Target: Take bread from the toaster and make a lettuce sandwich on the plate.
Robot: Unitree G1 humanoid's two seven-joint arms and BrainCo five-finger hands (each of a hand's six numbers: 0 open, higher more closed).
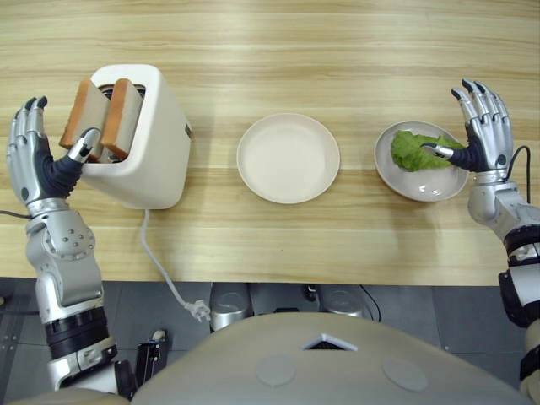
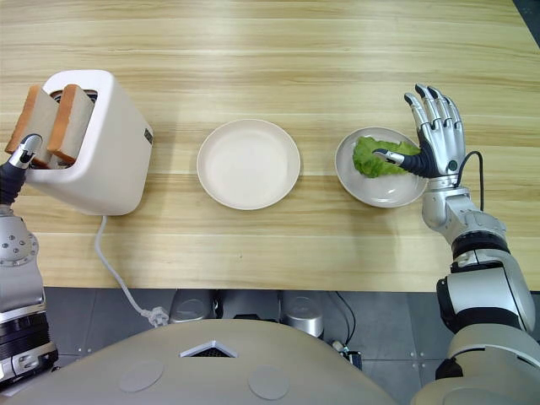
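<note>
- Wood-grain table (image 1: 337, 51) runs across your whole view; everything below sits on it.
- White toaster (image 1: 156, 143) stands at the robot's left, well apart from both dishes; its slots face up and lean slightly toward the left hand.
- Two slices of bread stand upright in the slots, side by side, tops well above the toaster: left slice (image 1: 82, 114) and right slice (image 1: 125, 118); crusts brown, cut faces pale.
- Left hand (image 1: 34, 160) sits just beside the toaster's outer side; you see its fingers spread and pointing away from the robot, not curled; its thumb tip hovers over the near part of the slices; nothing is clamped.
- Cream plate (image 1: 288, 158) lies at the centre, between the toaster and the smaller dish, touching neither.
- Smaller dish (image 1: 422, 187) lies at the robot's right; the lettuce (image 1: 413, 149), one crumpled green leaf, rests in its far half.
- Right hand (image 1: 485, 135) hovers over the dish's right rim; fingers extended and apart, pointing away from the robot; its thumb reaches left above the leaf's edge; note that no grip is closed on it.
- White power cord (image 1: 160, 270) trails from the toaster's base over the near table edge; its plug (image 1: 199, 310) hangs loose below.
</note>
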